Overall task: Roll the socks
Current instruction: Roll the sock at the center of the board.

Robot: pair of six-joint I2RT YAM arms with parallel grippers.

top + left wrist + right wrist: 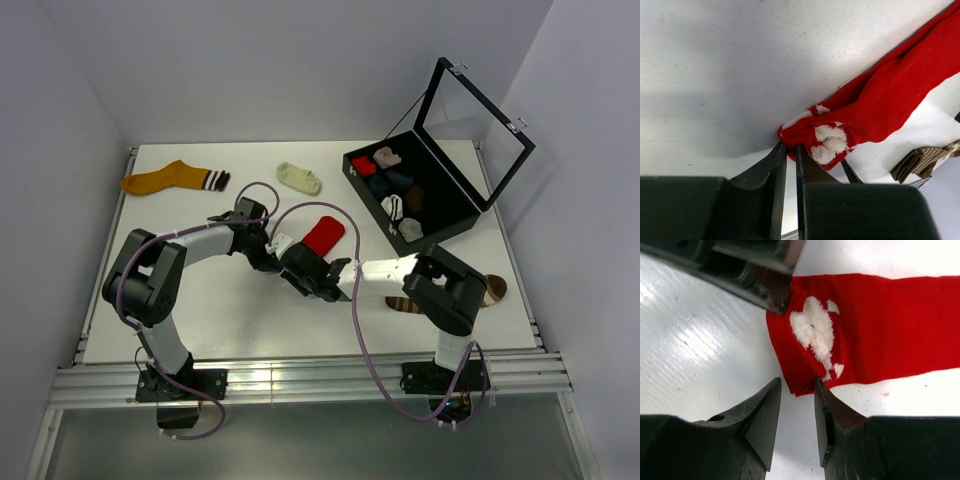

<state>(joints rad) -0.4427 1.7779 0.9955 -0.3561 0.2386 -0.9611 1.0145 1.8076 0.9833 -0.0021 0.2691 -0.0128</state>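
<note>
A red sock (324, 235) with a white patch lies mid-table, its near end folded over. It shows in the left wrist view (890, 95) and the right wrist view (890, 325). My left gripper (272, 243) (789, 147) is shut on the left corner of that folded end. My right gripper (300, 268) (797, 385) is open, its tips at the fold's near edge, one fingertip (819, 385) touching it. A cream ankle sock (298, 177) lies at the back. A dark brown sock (493, 291) with a striped cuff (922, 160) lies partly under the right arm.
A mustard sock (165, 179) with a striped cuff lies at the back left. An open black case (460, 215) at the back right holds several rolled socks, its clear lid raised. Purple cables loop over both arms.
</note>
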